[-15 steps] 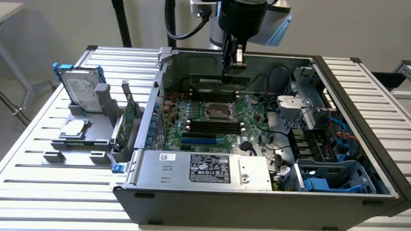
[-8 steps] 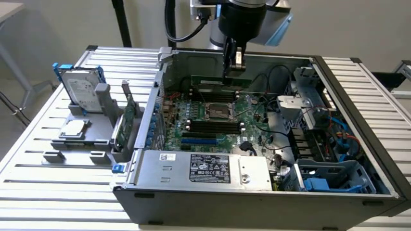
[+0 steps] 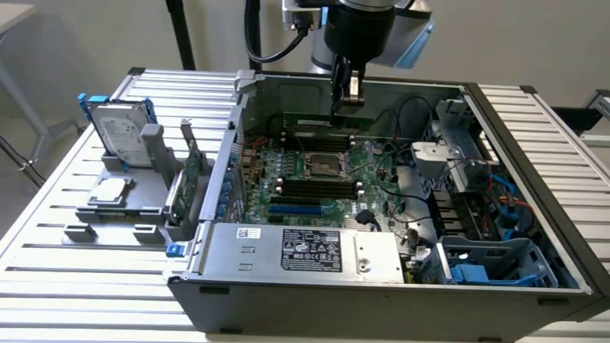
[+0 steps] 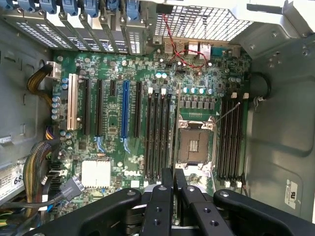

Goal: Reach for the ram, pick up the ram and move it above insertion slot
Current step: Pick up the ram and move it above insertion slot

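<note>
I have the fingers [image 3: 348,100] clamped on the ram [image 3: 327,121], which hangs level beneath them over the board [image 3: 319,182], ready for its slot.

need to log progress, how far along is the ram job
Done: the ram is picked up, clamped edge-on in the gripper and lifted off its rest, inside the open computer case. In hand: it hangs over the motherboard near the CPU socket. Left: whether it is lined up above a memory slot is unclear.

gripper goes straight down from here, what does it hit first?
Likely the motherboard, around the memory slots beside the CPU socket. The gripper holds the ram edge-down, so the ram would touch first; depth is unclear.
</note>
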Motion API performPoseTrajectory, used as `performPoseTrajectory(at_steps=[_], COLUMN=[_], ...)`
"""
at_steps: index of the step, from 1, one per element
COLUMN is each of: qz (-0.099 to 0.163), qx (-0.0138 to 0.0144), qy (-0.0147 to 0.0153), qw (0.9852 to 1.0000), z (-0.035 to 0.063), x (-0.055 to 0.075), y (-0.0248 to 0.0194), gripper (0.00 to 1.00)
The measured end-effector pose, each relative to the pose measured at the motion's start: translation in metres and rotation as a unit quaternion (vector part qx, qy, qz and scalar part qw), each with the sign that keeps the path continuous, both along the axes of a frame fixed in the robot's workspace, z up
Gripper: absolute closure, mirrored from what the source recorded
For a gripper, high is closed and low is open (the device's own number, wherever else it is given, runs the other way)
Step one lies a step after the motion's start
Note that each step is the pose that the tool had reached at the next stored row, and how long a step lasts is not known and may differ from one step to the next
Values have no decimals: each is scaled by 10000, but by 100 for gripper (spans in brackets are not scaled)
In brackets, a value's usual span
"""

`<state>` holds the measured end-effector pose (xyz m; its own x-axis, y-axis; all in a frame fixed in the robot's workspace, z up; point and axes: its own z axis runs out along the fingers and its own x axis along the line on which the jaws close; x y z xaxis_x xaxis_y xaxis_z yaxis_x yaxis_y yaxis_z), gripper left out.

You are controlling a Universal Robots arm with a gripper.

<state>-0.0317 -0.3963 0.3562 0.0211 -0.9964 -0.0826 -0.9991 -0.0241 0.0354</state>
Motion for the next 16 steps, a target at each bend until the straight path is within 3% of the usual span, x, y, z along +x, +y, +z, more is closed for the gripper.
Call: performPoseTrajectory(at_steps=[6, 16], qz=[2, 1], qx=[7, 7], qy=[1, 1], qw=[10000, 10000], z=[1, 1], x=[-58, -53], y=[-79, -88], gripper=[86, 86])
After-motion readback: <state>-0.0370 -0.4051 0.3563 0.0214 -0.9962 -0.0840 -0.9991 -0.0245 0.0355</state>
